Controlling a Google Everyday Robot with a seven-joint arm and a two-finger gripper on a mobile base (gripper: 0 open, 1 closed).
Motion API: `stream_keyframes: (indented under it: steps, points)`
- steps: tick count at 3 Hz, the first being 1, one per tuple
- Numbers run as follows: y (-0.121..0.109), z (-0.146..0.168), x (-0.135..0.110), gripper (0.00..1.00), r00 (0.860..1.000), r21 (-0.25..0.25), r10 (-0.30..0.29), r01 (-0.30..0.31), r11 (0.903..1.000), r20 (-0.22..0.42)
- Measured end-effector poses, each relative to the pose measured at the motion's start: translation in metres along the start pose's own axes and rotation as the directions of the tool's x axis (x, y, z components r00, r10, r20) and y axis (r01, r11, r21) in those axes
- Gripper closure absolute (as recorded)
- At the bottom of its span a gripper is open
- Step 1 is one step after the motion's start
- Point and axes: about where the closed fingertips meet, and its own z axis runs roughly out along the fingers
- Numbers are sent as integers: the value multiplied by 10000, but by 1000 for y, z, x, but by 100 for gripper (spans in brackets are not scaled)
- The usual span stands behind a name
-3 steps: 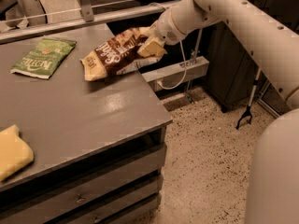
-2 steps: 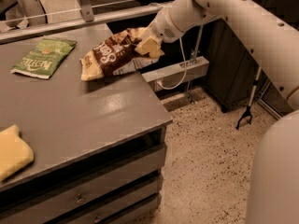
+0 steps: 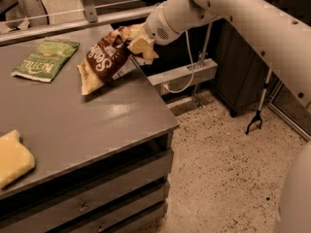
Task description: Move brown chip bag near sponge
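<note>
One tool (image 3: 141,48) clamping brown chip bag (image 3: 103,61), higher

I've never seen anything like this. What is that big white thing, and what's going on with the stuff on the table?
The white tube is a robot's arm, reaching in from the upper right. The single camera looks down on a grey table. At the arm's tip is its gripper, two cream-yellow fingers pinched on the top end of a brown chip bag, which hangs tilted. A green chip bag lies flat to its left. The pale-yellow sponge lies at the near left edge, apart from both bags.
</note>
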Motion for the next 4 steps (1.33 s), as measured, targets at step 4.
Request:
stream_keyframes:
  steps: [4]
  points:
    - [112, 20, -46, 100, 9867, -2548, -240, 650, 9648, 1608]
